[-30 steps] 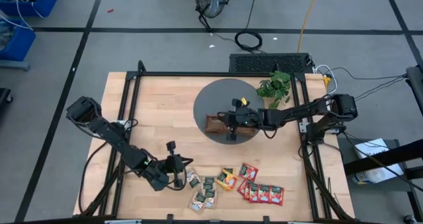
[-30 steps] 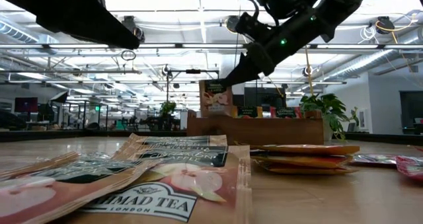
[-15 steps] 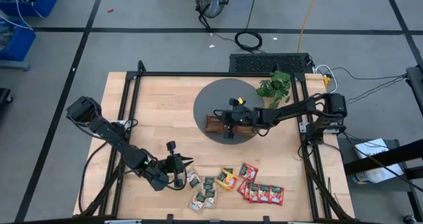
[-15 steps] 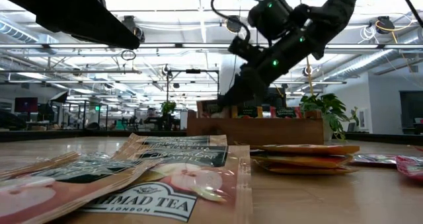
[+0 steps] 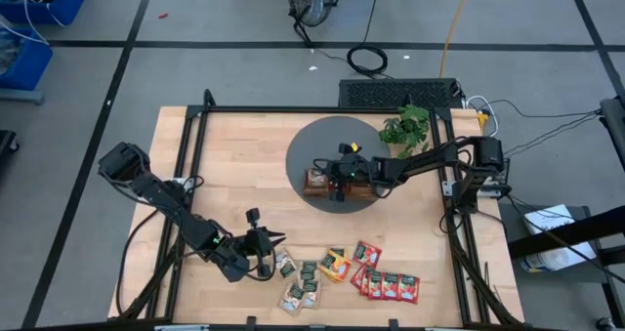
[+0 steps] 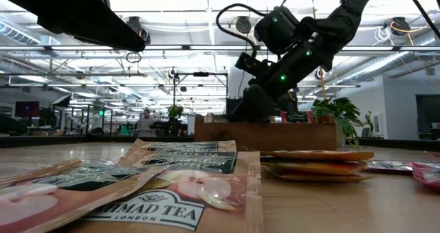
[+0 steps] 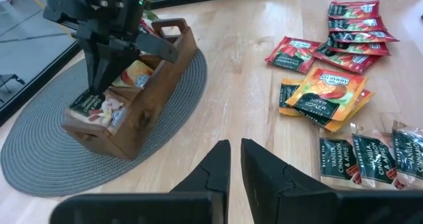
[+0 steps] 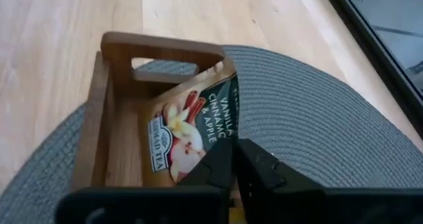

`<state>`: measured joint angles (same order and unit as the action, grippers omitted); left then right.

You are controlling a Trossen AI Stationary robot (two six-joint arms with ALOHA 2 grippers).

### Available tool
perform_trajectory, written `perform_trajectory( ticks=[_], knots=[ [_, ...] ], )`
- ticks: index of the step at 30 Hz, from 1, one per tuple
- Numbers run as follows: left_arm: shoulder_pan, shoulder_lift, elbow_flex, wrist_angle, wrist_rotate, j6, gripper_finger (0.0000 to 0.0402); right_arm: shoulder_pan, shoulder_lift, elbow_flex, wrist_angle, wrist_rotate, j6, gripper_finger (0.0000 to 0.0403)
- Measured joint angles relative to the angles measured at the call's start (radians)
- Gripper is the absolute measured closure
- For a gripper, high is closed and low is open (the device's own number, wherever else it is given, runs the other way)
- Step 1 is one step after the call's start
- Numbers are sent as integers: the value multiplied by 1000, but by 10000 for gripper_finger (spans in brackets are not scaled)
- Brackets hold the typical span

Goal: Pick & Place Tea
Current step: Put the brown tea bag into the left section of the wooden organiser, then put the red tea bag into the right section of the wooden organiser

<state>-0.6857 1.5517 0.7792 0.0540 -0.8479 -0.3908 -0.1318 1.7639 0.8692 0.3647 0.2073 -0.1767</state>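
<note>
Your right gripper [image 5: 335, 180] is down inside the brown wooden three-compartment tray [image 5: 318, 186], which sits on the round grey woven mat [image 5: 311, 141] toward the far edge of the pale wooden table [image 5: 234, 165]. In the right wrist view its two dark fingers [image 8: 218, 164] are pressed together on the lower corner of a pale vanilla-cinnamon-apple tea sachet [image 8: 192, 128], and that sachet stands tilted in the tray's end compartment, leaning against the handled end wall. Other sachets (seen from the left wrist) already occupy the tray [image 7: 135, 105]; how many, you cannot tell.

Your left gripper [image 5: 273, 253] hangs low over the near edge of the table, left of the loose sachets. Its fingers [image 7: 215, 168] stand nearly together with only a thin slit between them, and nothing is held.

The remaining tea lies flat along the near edge:
- dark green-and-white sachets [image 5: 303, 282] closest to the left gripper
- orange sachets [image 5: 335, 266] just beside them
- red sachets [image 5: 386, 284] in an overlapping row toward the near right corner

A small green leafy plant [image 5: 405, 131] stands at the mat's far right side.
</note>
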Motion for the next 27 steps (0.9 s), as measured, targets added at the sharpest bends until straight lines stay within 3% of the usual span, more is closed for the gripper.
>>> perform_trajectory(
  ticks=[6, 16, 24, 27],
  knots=[
    [0, 0, 0, 0, 0, 0, 357, 1, -2, 0, 15, 59, 7, 336],
    [0, 0, 0, -2, 0, 4, 357, 8, -65, 0, 18, 54, 7, 256],
    [0, 0, 0, -20, 0, 1, 357, 129, -183, 0, -70, 48, -43, 261],
    [0, 0, 0, -46, 0, -35, 357, 208, -224, -1, -122, -30, -54, 284]
  ],
)
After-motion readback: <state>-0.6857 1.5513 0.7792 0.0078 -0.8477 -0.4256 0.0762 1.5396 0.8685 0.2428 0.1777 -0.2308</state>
